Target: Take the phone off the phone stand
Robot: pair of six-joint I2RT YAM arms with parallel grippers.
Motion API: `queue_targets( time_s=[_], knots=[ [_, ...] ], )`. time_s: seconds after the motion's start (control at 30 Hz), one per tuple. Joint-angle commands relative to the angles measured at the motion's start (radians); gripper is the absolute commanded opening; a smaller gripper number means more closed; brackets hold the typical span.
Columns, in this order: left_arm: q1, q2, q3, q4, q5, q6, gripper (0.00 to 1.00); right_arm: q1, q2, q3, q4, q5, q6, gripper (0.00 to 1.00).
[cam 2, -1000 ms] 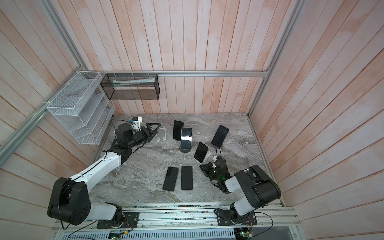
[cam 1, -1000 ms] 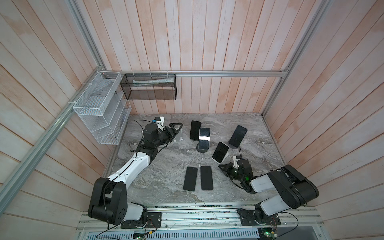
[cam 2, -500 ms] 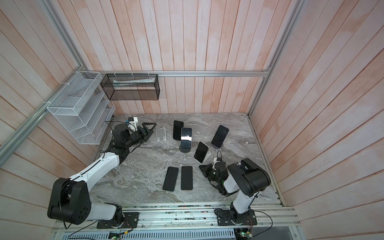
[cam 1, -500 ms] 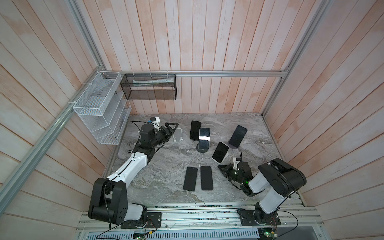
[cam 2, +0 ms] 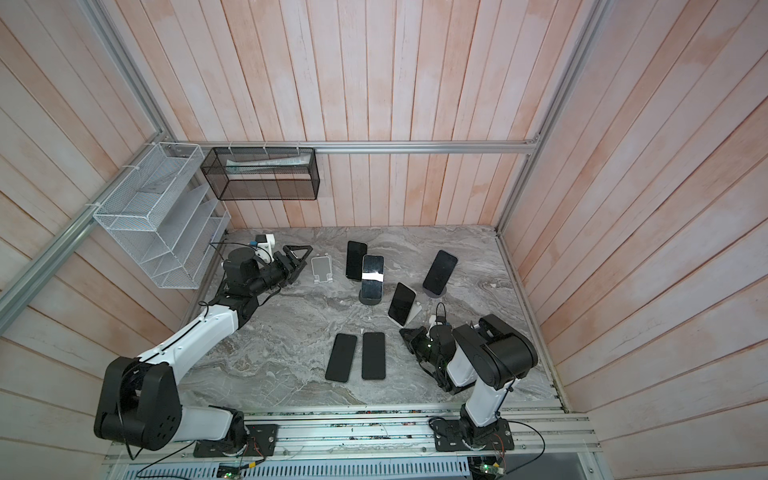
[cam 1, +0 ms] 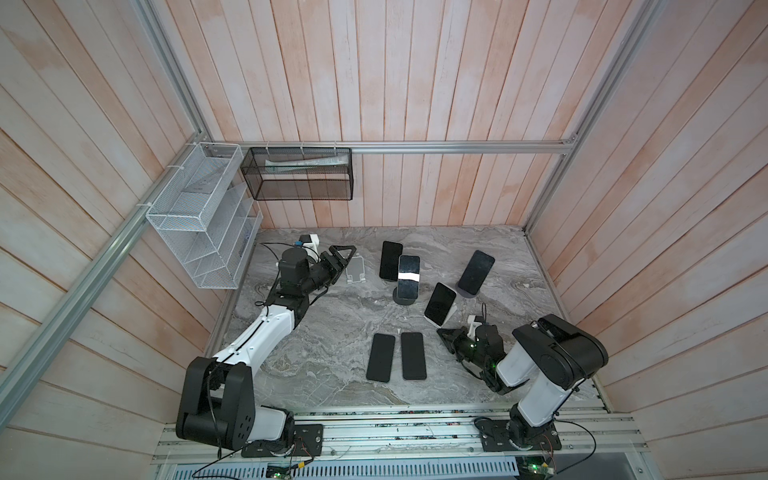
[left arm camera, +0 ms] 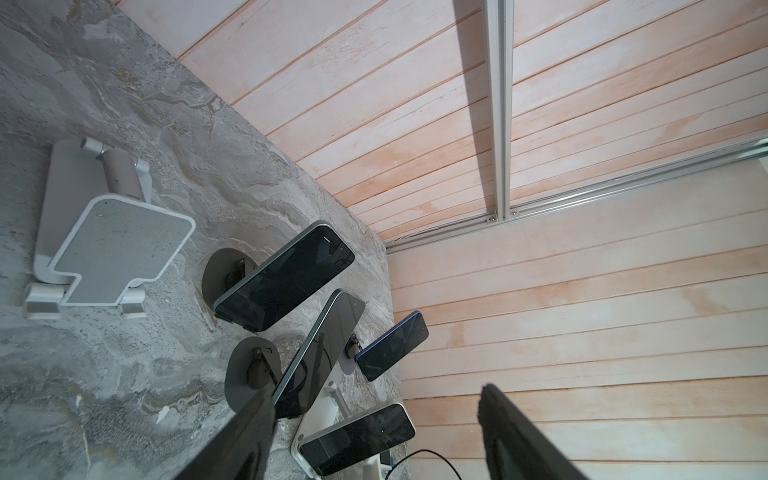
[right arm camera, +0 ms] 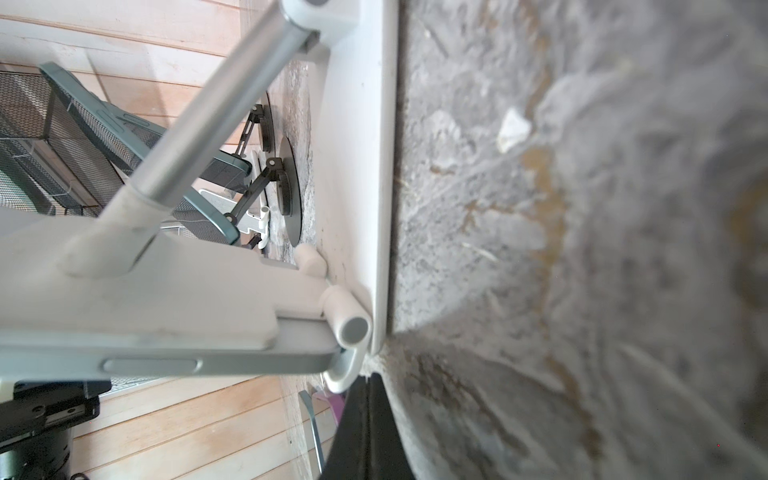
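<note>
Left fingers gaping, gripping nothing, pointing toward bare white stand, upper left; my right fingers pressing shut beside phone stand holding phone, lower right.

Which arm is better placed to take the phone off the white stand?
Right, probably: the right gripper, shut, sits beside that white stand; the left gripper, open, is by the empty stand.

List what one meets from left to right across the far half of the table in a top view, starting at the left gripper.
left gripper → empty white stand → dark propped phone → phone with the bright stripe → phone on the white stand → rightmost propped phone
</note>
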Motion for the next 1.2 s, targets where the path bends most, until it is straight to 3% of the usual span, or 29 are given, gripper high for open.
queue_targets(
  time_s=[0.0, 0.3, 0.7, 0.9, 1.03, 1.17],
  knots=[
    [0.004, -0.018, -0.012, 0.027, -0.007, -0.007, 0.79, -0.01, 0.006, 0.015, 0.005, 0.051, -0.001, 0.0],
    [0.005, -0.015, -0.013, 0.03, -0.009, -0.002, 0.79, -0.04, 0.064, 0.027, 0.045, 0.037, 0.007, 0.0],
    [0.004, -0.01, -0.014, 0.03, -0.011, -0.002, 0.78, -0.071, 0.095, -0.072, 0.114, 0.04, 0.011, 0.0],
    [-0.005, -0.019, -0.002, 0.009, -0.021, 0.03, 0.78, -0.103, 0.038, -0.12, 0.091, 0.019, -0.013, 0.0],
    [-0.038, -0.033, 0.014, -0.019, -0.044, 0.089, 0.78, -0.131, -0.107, -0.117, -0.107, -0.007, -0.076, 0.0],
    [-0.145, -0.039, 0.075, -0.124, -0.118, 0.25, 0.82, -0.134, -0.35, -0.04, -0.531, 0.041, -0.226, 0.0]
  ],
)
